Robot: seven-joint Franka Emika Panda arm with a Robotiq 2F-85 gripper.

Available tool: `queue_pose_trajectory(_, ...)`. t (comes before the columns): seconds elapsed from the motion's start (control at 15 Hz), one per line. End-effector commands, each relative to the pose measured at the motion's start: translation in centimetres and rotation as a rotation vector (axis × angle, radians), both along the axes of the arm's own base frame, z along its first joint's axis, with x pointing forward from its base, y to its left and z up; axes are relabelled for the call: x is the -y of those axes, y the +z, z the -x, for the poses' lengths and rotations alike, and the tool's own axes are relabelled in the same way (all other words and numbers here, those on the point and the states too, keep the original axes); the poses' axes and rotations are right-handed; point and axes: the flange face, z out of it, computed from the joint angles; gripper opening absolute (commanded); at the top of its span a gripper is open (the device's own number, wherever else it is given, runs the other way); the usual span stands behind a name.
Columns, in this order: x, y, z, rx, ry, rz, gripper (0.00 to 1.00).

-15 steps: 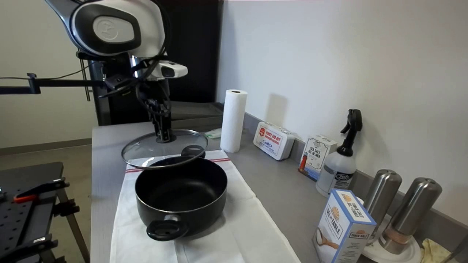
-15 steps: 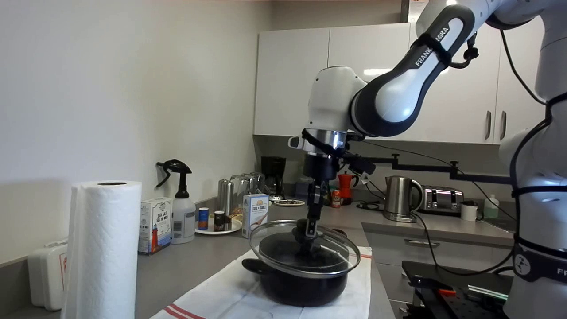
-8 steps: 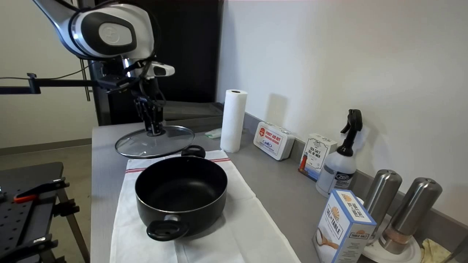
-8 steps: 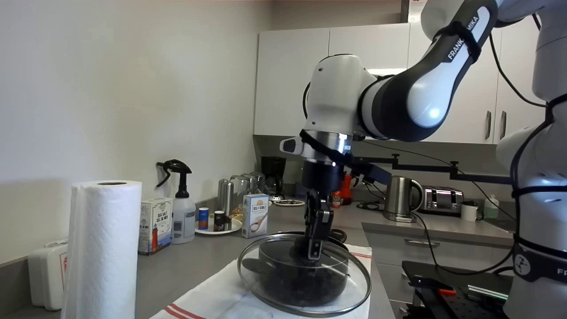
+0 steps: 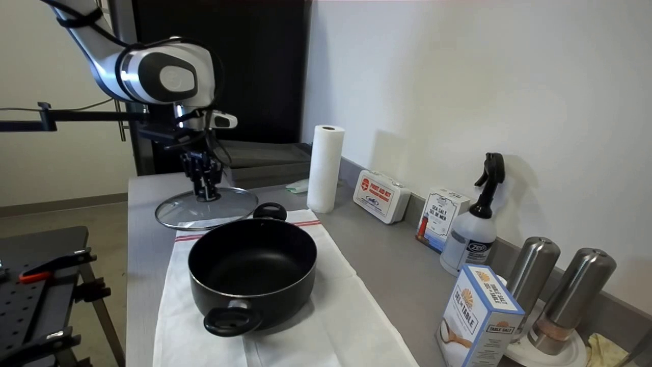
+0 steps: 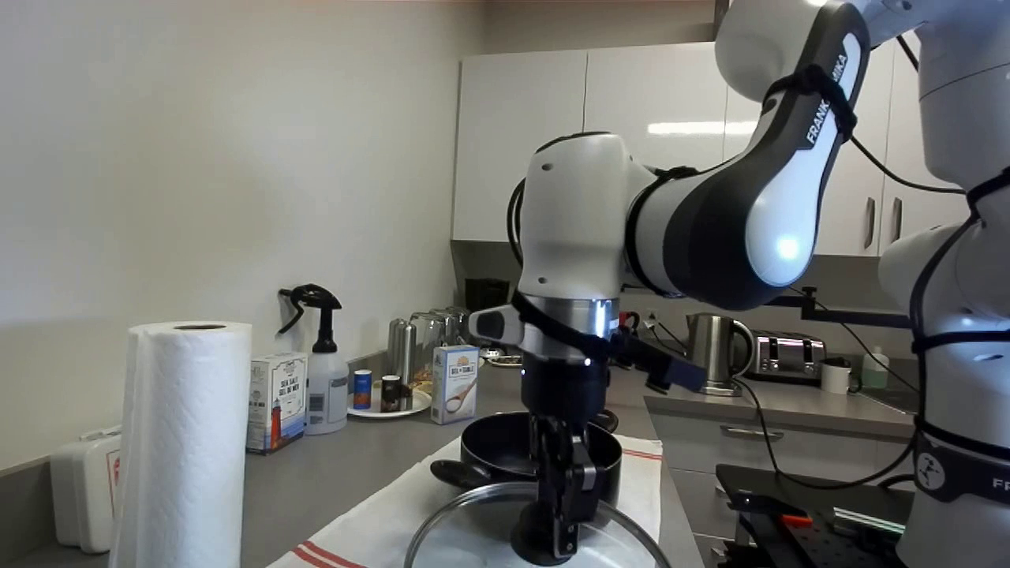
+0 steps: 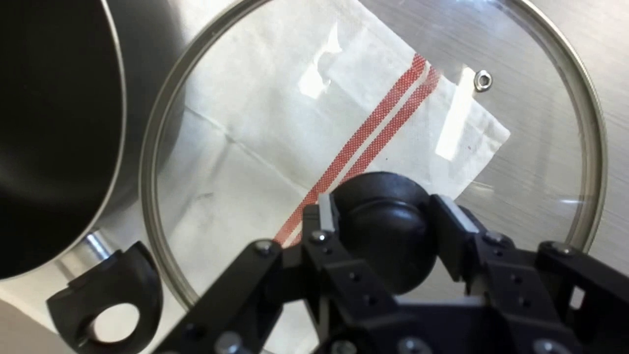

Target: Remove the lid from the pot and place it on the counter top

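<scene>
Right of the claw (image 5: 207, 194), in an exterior view, a case (image 5: 381, 198) bore FIRST AID KIT, a carton (image 5: 442, 218) SEA SALT, a bottle (image 5: 468, 239) ZEP, a box (image 5: 479, 318) TABLE SALT; above the claw, the arm (image 6: 757, 189) carried FRANK and MIKA.

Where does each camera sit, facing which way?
An exterior view: near the table salt box, facing pot then lid; arm and gripper show.
An exterior view: near the paper towel roll, facing cabinets; arm and gripper show.
Wrist view: above the lid, looking down; gripper alone shows.
Both exterior views, facing roughly opposite ways, share the pot.
</scene>
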Motion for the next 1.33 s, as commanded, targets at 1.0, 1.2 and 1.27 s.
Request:
queue_pose_trajectory(1.0, 1.3, -7.2, -5.1, 0.007, -0.043, -0.081, 0.24)
queue_pose_trajectory(1.2, 1.7, -7.1, -5.3, 0.016, -0.053, -0.098, 0.24)
queue_pose_trajectory(1.27, 1.7, -6.9, -5.2, 0.019, -0.053, -0.099, 0.74)
